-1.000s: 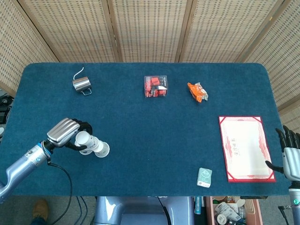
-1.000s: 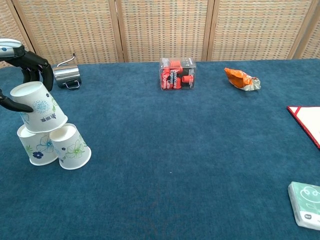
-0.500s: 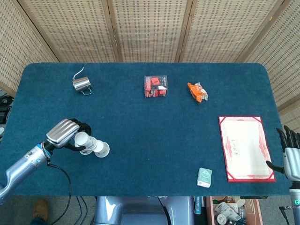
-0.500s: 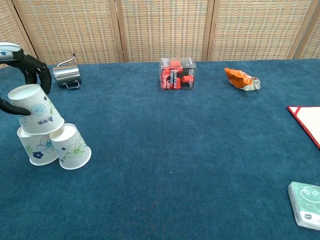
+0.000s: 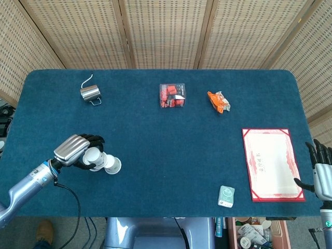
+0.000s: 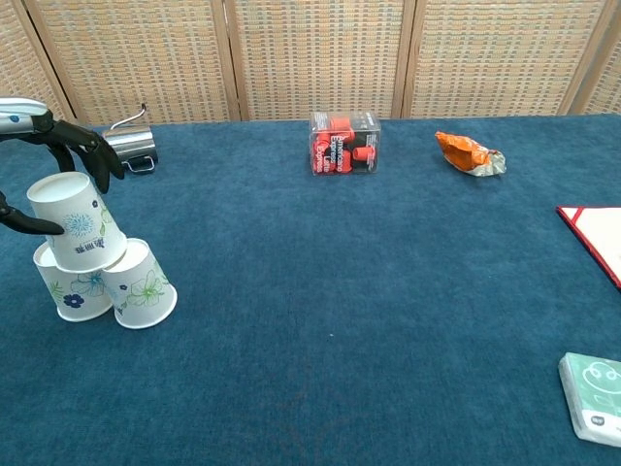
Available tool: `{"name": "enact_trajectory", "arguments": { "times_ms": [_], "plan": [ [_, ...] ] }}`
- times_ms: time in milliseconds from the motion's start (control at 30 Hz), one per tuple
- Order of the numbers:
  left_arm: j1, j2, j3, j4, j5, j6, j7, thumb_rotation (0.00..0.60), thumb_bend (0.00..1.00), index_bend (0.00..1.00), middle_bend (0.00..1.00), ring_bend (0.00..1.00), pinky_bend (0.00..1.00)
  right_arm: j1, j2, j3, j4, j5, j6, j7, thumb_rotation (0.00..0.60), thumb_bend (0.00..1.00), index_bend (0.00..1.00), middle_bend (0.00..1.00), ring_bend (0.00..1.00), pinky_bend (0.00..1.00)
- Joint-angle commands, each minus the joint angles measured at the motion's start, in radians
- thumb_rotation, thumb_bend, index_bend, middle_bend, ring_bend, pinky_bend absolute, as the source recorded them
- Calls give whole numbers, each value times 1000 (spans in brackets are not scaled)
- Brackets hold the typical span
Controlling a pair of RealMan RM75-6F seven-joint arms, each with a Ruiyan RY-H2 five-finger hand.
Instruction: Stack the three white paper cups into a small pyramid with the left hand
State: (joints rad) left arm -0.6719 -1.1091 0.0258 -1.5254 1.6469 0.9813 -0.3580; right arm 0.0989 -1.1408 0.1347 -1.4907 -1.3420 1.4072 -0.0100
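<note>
Three white paper cups with blue flower prints stand upside down at the table's front left. Two lower cups (image 6: 68, 286) (image 6: 142, 288) sit side by side, and the top cup (image 6: 76, 223) (image 5: 93, 155) rests upright across them. My left hand (image 5: 75, 149) (image 6: 68, 141) arches over the top cup. Its thumb touches the cup's left side, and its fingers are stretched apart above and behind the base. My right hand (image 5: 320, 174) hangs off the table's right edge with fingers apart, holding nothing.
A steel jug (image 5: 91, 93) (image 6: 131, 146) stands at the back left, close behind my left hand. A red box (image 5: 172, 96), an orange snack packet (image 5: 219, 101), a red-bordered certificate (image 5: 272, 163) and a green pack (image 5: 226, 196) lie further right.
The tilted top cup has come down and straightened onto the two lower cups. My left hand's fingers have uncurled from around it and spread out. The right hand stayed put.
</note>
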Motion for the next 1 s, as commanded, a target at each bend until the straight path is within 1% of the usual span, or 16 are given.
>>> {"name": "enact_trajectory", "arguments": {
  "times_ms": [33,67,133,167,200,300,367,433,500,600,633,700,767,800,867,1000],
  "plan": [
    [0,-5,4,3,9,7,-16,600,239,271,159,157,284,0,0,0,0,0,0,0,600,0,0,0,0,0],
    [-1,-5,6,3,12,9,-24,600,239,203,99,101,252,0,0,1,0,1,1,0,600,0,0,0,0,0],
    [-3,-2,11,5,23,13,-40,600,239,84,21,25,185,-1,1,1,-1,1,1,0,600,0,0,0,0,0],
    [-4,2,16,5,31,15,-50,600,239,35,2,3,146,-1,1,0,-1,1,1,0,600,0,0,0,0,0],
    [-5,5,19,4,37,16,-58,600,239,7,0,0,115,-1,1,0,-1,1,0,0,600,0,0,0,0,0],
    [-11,23,32,-2,57,18,-89,600,237,0,0,0,35,0,1,0,-2,1,-1,-1,600,0,0,0,0,0],
    [-10,33,36,-6,66,29,-106,600,236,0,0,0,4,0,1,-1,-3,0,-2,-1,600,0,0,0,0,0],
    [-2,46,34,-10,74,64,-131,600,236,0,0,0,0,0,2,-2,-5,0,-2,-1,600,0,0,0,0,0],
    [21,63,24,-10,74,129,-153,600,234,0,0,0,0,-1,3,-2,-7,-1,0,-1,600,0,0,0,0,0],
    [69,73,-4,0,43,227,-141,600,210,0,0,0,0,-2,4,-3,-9,-5,4,-1,600,0,0,0,0,0],
    [100,74,-19,1,14,276,-117,600,202,0,0,0,0,-2,5,-4,-12,-8,6,-1,600,0,0,0,0,0],
    [155,79,-34,-11,-51,329,-58,600,190,0,0,0,0,-3,6,-5,-15,-13,9,0,600,0,0,0,0,0],
    [196,86,-38,-25,-106,355,9,600,188,0,0,0,0,-4,7,-7,-19,-19,11,2,600,0,0,0,0,0],
    [230,84,-42,-34,-148,382,64,600,187,0,0,0,0,-5,8,-9,-22,-23,13,4,600,0,0,0,0,0],
    [279,74,-40,-49,-200,417,132,600,188,0,0,0,0,-5,9,-11,-25,-31,17,7,600,0,0,0,0,0],
    [350,40,-25,-59,-260,456,205,600,187,0,0,0,0,-7,11,-15,-27,-48,29,8,600,0,0,0,0,0]
  ]
}}
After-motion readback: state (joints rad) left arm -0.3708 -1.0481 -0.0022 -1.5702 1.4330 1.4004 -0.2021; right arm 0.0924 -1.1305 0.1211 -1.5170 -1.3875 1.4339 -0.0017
